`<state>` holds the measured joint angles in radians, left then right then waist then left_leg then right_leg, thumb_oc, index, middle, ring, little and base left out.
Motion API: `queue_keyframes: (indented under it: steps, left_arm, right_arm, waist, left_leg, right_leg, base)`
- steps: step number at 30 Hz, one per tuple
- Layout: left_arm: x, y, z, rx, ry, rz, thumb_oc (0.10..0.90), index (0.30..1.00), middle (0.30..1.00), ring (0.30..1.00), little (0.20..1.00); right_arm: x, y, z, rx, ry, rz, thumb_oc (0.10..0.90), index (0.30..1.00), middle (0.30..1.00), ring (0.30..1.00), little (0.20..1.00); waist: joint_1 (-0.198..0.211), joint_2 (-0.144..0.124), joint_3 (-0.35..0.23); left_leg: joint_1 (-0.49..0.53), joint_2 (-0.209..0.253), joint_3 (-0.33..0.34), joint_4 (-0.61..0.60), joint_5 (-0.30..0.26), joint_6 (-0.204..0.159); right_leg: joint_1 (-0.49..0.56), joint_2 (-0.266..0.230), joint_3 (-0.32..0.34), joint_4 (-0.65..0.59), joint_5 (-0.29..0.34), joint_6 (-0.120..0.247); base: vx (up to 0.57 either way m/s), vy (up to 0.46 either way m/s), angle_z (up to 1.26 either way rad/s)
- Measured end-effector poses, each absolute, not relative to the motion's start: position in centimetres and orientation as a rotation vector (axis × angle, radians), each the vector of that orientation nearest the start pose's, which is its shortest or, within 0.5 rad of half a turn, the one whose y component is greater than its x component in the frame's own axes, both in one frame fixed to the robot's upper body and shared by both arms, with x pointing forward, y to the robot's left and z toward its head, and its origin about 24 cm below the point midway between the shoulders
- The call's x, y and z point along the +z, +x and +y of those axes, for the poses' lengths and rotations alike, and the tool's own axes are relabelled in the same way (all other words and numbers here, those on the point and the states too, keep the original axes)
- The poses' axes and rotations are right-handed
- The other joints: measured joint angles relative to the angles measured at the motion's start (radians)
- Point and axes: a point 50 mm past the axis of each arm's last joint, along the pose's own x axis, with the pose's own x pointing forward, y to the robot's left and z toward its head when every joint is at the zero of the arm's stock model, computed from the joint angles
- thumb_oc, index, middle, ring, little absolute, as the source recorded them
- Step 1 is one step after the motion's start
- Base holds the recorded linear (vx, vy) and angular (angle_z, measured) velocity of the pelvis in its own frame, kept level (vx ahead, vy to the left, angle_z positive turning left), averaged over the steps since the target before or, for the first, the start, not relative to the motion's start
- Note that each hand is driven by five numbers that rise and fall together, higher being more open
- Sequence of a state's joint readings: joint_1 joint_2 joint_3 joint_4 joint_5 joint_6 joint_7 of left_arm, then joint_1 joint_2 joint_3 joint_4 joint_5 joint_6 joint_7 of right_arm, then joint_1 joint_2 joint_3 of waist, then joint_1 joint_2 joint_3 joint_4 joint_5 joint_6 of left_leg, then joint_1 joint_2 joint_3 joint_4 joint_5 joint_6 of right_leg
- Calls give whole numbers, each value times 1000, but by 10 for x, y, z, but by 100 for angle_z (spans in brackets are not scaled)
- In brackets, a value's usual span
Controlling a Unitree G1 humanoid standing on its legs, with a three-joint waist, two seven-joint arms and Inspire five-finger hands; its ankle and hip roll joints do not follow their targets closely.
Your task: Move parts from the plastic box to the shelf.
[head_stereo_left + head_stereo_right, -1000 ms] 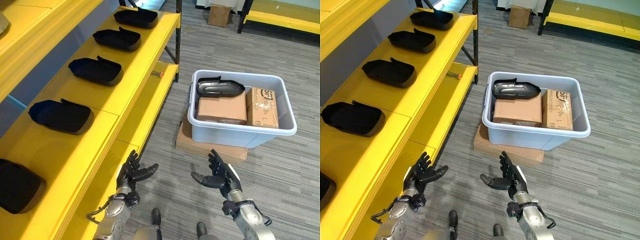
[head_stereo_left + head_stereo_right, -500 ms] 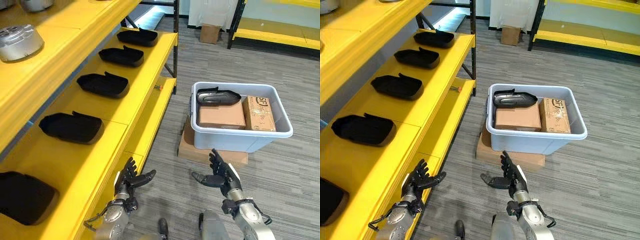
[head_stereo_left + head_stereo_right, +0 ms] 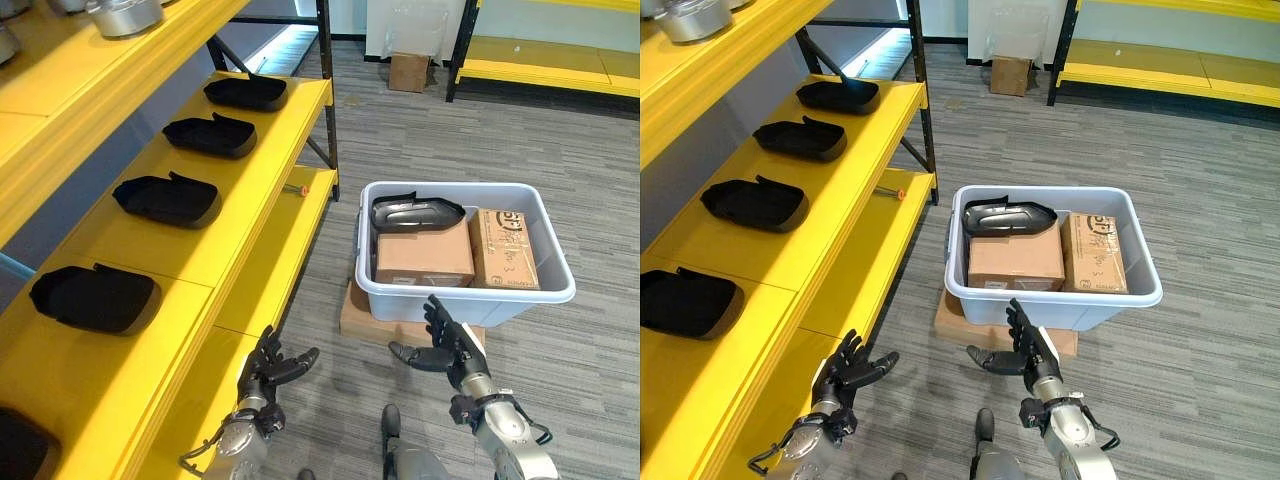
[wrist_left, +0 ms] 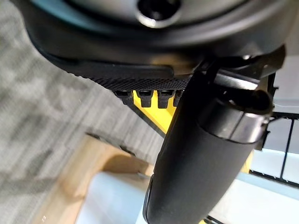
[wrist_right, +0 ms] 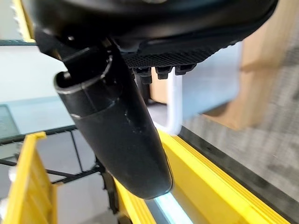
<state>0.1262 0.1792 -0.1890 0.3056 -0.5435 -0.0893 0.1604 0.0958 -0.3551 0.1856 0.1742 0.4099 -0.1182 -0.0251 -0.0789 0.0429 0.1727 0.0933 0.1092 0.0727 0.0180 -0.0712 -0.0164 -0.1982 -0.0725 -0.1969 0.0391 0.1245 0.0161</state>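
Currently: both hands empty, reach into the box pending

Both hands are hovering low over the floor, fingers spread and relaxed, holding nothing. Right hand (image 3: 447, 348) is sitting just short of the near wall of the plastic box (image 3: 470, 290); left hand (image 3: 268, 366) is hanging beside the lower edge of the yellow shelf (image 3: 240, 240), well apart from the box.

The part (image 3: 415, 212) is lying at the box's far corner on the left-hand side, past the right hand and up, resting on top of a cardboard carton (image 3: 422, 253). A second carton (image 3: 503, 248) is standing next to it, farther to the right.

Judgement: step in hand is the approach for the first pick.
- Clearing the near rim first, then coming down over the part, not dragging across the cartons.
- Part is long and low; its long axis is running across the box, roughly parallel to the near wall. Broader rounded end seems to be pointing toward the second carton, narrower end with a raised tab toward the shelf side.
- Gripping across the short width near mid-length should be keeping it level.
- Five like parts (image 3: 168, 199) are already sitting in a row on the shelf, with what looks like free space in the row beyond the left hand.
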Motion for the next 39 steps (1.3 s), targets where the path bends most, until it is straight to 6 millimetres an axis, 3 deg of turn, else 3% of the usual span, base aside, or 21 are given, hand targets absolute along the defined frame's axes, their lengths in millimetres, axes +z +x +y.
queue_keyframes:
  steps: [4, 16, 19, 22, 25, 26, 27, 28, 29, 30, 32, 33, 34, 35, 36, 37, 38, 39]
  left_arm:
    - [-46, 211, 166, 142, -313, 378, 900, 1000, 1000, 1000, 1000]
    - [-43, 215, 166, 145, -311, 367, 900, 1000, 1000, 1000, 1000]
    - [-42, 217, 167, 143, -307, 359, 900, 1000, 1000, 1000, 1000]
    - [-43, 216, 169, 152, -306, 364, 900, 1000, 1000, 1000, 1000]
    - [-43, 216, 169, 151, -307, 367, 900, 1000, 1000, 1000, 1000]
    - [-44, 215, 169, 150, -307, 369, 900, 1000, 1000, 1000, 1000]
    - [-44, 215, 169, 151, -305, 368, 900, 1000, 1000, 1000, 1000]
    - [-42, 218, 170, 145, -297, 363, 900, 1000, 1000, 1000, 1000]
    - [-43, 217, 170, 147, -298, 368, 900, 1000, 1000, 1000, 1000]
    - [-46, 213, 170, 149, -303, 380, 900, 1000, 1000, 1000, 1000]
    - [-48, 211, 170, 152, -321, 392, 900, 1000, 1000, 1000, 1000]
    - [-50, 210, 164, 148, -343, 400, 900, 1000, 1000, 1000, 1000]
    - [-48, 211, 164, 140, -340, 387, 900, 1000, 1000, 1000, 1000]
    - [-47, 216, 163, 138, -342, 378, 900, 1000, 1000, 1000, 1000]
    - [-52, 217, 164, 161, -343, 402, 900, 1000, 1000, 1000, 1000]
    - [-57, 214, 166, 183, -339, 422, 900, 1000, 1000, 1000, 1000]
    - [-62, 209, 172, 226, -336, 447, 900, 1000, 1000, 1000, 1000]
    - [-65, 204, 178, 253, -329, 459, 900, 1000, 1000, 1000, 1000]
  right_arm:
    - [-6, 224, -198, 41, 37, 200, 900, 1000, 1000, 1000, 1000]
    - [-3, 228, -197, 32, 43, 185, 900, 1000, 1000, 1000, 1000]
    - [-2, 228, -198, 22, 5, 183, 900, 1000, 1000, 1000, 1000]
    - [-2, 230, -196, 31, 4, 179, 900, 1000, 1000, 1000, 1000]
    - [-2, 229, -196, 32, 5, 179, 900, 1000, 1000, 1000, 1000]
    - [-2, 229, -196, 31, 5, 180, 900, 1000, 1000, 1000, 1000]
    - [-2, 229, -195, 32, 6, 179, 900, 1000, 1000, 1000, 1000]
    - [-3, 228, -195, 31, 9, 182, 900, 1000, 1000, 1000, 1000]
    - [-4, 226, -195, 30, 12, 186, 900, 1000, 1000, 1000, 1000]
    - [-5, 225, -194, 31, 11, 190, 900, 1000, 1000, 1000, 1000]
    - [-9, 220, -194, 27, 15, 200, 900, 1000, 1000, 1000, 1000]
    - [-11, 216, -198, 8, 4, 211, 900, 1000, 1000, 1000, 1000]
    - [-10, 216, -200, -3, 1, 203, 900, 1000, 1000, 1000, 1000]
    - [-11, 216, -202, -26, 5, 208, 900, 1000, 1000, 1000, 1000]
    - [-17, 216, -203, -47, 10, 228, 900, 1000, 1000, 1000, 1000]
    - [-20, 216, -202, -55, 17, 238, 900, 1000, 1000, 1000, 1000]
    - [-24, 215, -199, -55, 23, 251, 900, 1000, 1000, 1000, 1000]
    - [-24, 213, -198, -50, 25, 254, 900, 1000, 1000, 1000, 1000]
  waist:
    - [-4, 14, -5]
    - [-3, 41, -20]
    - [-3, 48, -24]
    - [2, 49, -24]
    - [1, 43, -24]
    - [2, 38, -24]
    - [4, 29, -21]
    - [3, -2, -5]
    - [15, -18, 1]
    - [28, -27, 3]
    - [28, -45, 6]
    - [10, -42, 8]
    - [-5, -37, 15]
    - [-5, -39, 30]
    - [15, -39, 32]
    - [28, -40, 34]
    - [60, -38, 42]
    - [62, -47, 43]
  left_leg:
    - [-1, 22, 2, 0, 27, -36]
    - [-48, 32, -8, -34, 26, -36]
    - [-76, 46, -27, -38, 23, -32]
    - [-83, 59, -30, -25, 1, 0]
    - [-94, 67, -32, 11, 2, 1]
    - [-106, 71, -34, 49, 8, -2]
    - [-127, 69, -40, 100, 28, -28]
    - [-197, 59, -60, 260, 50, -71]
    - [-252, 52, -82, 406, 56, -69]
    - [-296, 44, -101, 507, 101, -65]
    - [-318, 30, -102, 560, 127, -70]
    - [-376, 10, -66, 477, 127, -64]
    - [-431, 32, -48, 471, 106, -86]
    - [-445, 48, -23, 389, 106, -89]
    - [-475, 65, 16, 221, 130, -87]
    - [-477, 74, 18, 119, 158, -86]
    - [-477, 121, -1, 48, 183, -105]
    - [-470, 129, -5, 34, 202, -117]
  right_leg:
    - [-15, 15, -5, 51, -46, -9]
    - [-118, 8, -15, 152, -91, -12]
    - [-156, 8, -29, 181, -105, -13]
    - [-167, 21, -29, 205, -121, -32]
    - [-165, 33, -30, 208, -133, -35]
    - [-156, 38, -29, 203, -137, -36]
    - [-148, 46, -30, 196, -139, -37]
    - [-119, 35, -12, 172, -139, -40]
    - [-92, 32, -15, 152, -133, -49]
    - [-62, 39, -16, 129, -136, -55]
    - [-19, 35, -19, 87, -134, -52]
    - [5, 49, -17, 52, -145, -43]
    - [-55, 47, -3, 220, -212, -80]
    - [-63, 54, -21, 256, -216, -136]
    - [-56, 71, -18, 218, -216, -117]
    - [-37, 81, -18, 171, -220, -66]
    - [-34, 114, 27, 224, -214, -97]
    - [-18, 107, 25, 227, -208, -139]
  base:
    - [61, -85, 0]
    - [24, -63, 5]
    - [54, -124, 19]
    - [87, -148, 2]
    - [63, -164, 0]
    - [60, -214, -1]
    - [76, -275, 7]
    - [63, -221, 0]
    - [43, -134, -18]
    - [56, -79, -27]
    - [91, 1, -13]
    - [187, 50, 21]
    - [265, 106, 49]
    - [229, 142, 24]
    - [267, 171, -8]
    - [280, 155, -79]
    - [188, 105, -82]
    - [273, 138, -75]
